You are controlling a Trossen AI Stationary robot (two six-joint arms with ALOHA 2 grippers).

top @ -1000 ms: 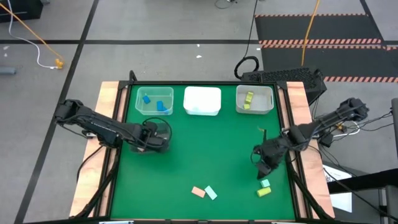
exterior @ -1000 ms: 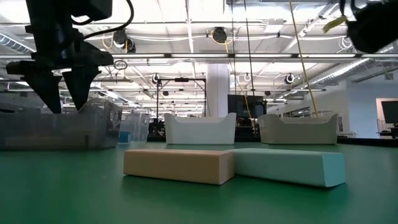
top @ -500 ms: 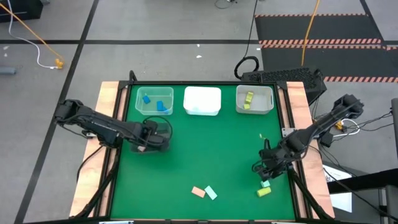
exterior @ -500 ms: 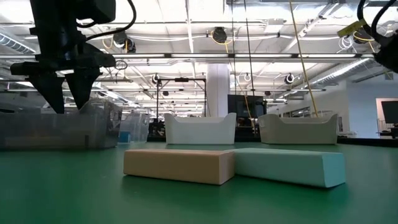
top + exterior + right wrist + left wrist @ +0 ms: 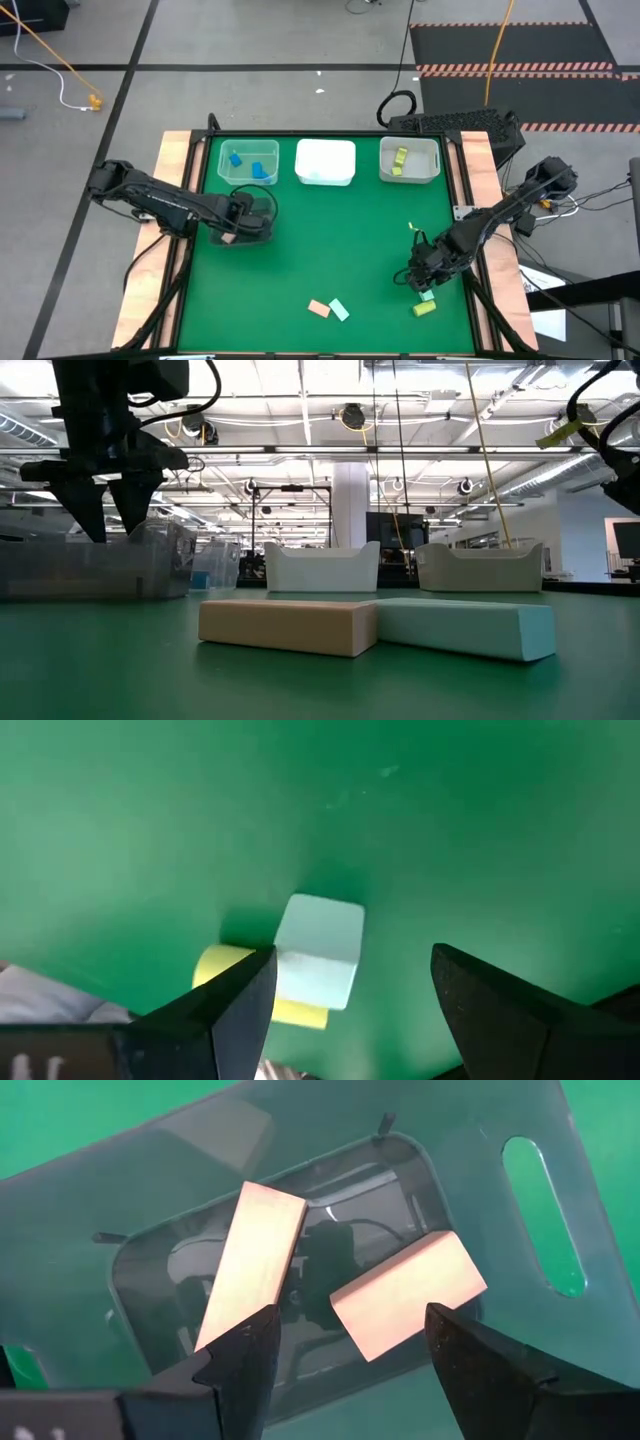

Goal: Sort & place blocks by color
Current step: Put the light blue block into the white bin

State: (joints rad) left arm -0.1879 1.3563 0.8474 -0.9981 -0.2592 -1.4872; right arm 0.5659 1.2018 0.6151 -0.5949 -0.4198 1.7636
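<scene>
My right gripper (image 5: 424,277) is open and empty above a pale mint cube (image 5: 427,295) and a yellow-green block (image 5: 424,308) that lie touching near the table's front right. In the right wrist view the cube (image 5: 318,950) and the yellow-green block (image 5: 240,985) show between and beyond the fingers. A salmon bar (image 5: 319,308) and a mint bar (image 5: 339,311) lie side by side at the front middle. My left gripper (image 5: 245,215) hangs open over a clear bin (image 5: 480,1170) that holds two salmon bars (image 5: 255,1260).
Three bins stand in a row at the far edge: a clear one with blue blocks (image 5: 248,162), a white one (image 5: 325,162) and one with yellow-green blocks (image 5: 409,160). The green middle of the table (image 5: 340,240) is bare. Wooden rails run along both sides.
My right gripper has moved toward the table's near edge and down, and now stands over the mint cube and the yellow-green block. The blocks have not moved.
</scene>
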